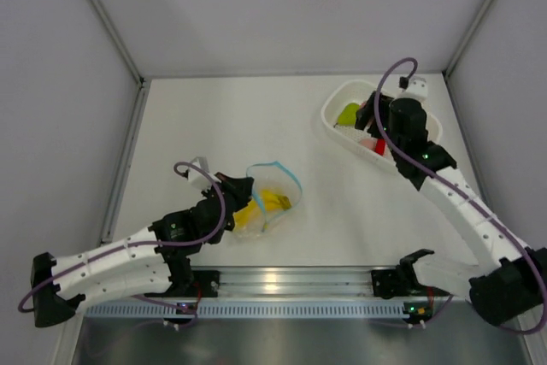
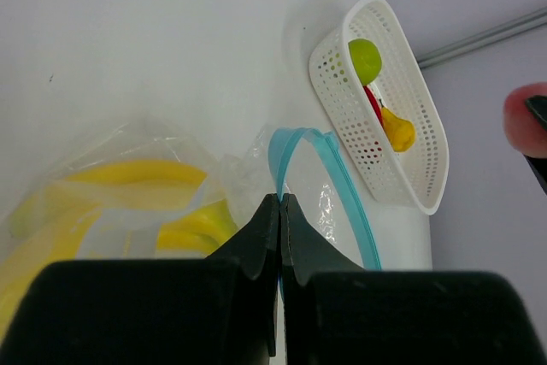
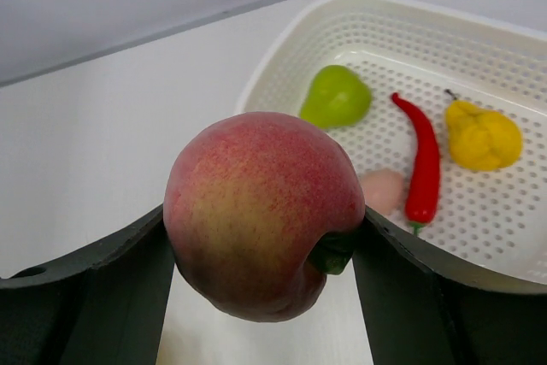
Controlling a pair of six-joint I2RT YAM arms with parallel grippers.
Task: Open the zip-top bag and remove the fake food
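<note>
Toward the near edge of the white tabletop (image 1: 231, 108), a little left of centre, lies the clear, crinkly zip-top bag (image 1: 282, 185), its mouth gaping and its light blue zip strip (image 2: 346, 190) arched up in a loop. A yellow banana bunch (image 1: 272, 203) shows through the creased plastic inside. The left gripper (image 2: 280, 201) has its black fingers pressed together on the strip where it meets the film, pinching the bag's edge at the side nearest the left arm.

In the far right corner sits a white perforated basket (image 3: 282, 66) of rigid plastic, oblong with rounded ends, set at a slant to the table's edges. Four pieces of fake food lie on its holed floor: a smooth green pear (image 3: 336, 97) at one end, a glossy red chili pepper (image 3: 423, 168) stretched across the middle, a lumpy yellow fruit (image 3: 483, 136) beyond it, and a pale pink piece (image 3: 382, 190) touching the chili's other side.

The right gripper (image 3: 265, 230) hangs at the basket's rim with its dark jaws clamped on either side of a peach (image 3: 256, 185) — round, matte, blushed red over yellow — which blocks the wrist camera's view of the basket's closest corner. From above, the right arm itself covers much of the basket's middle. The bag and basket are well apart, with bare table between them; a ribbed metal rail (image 1: 291, 284) runs along the near edge between the two arm bases
</note>
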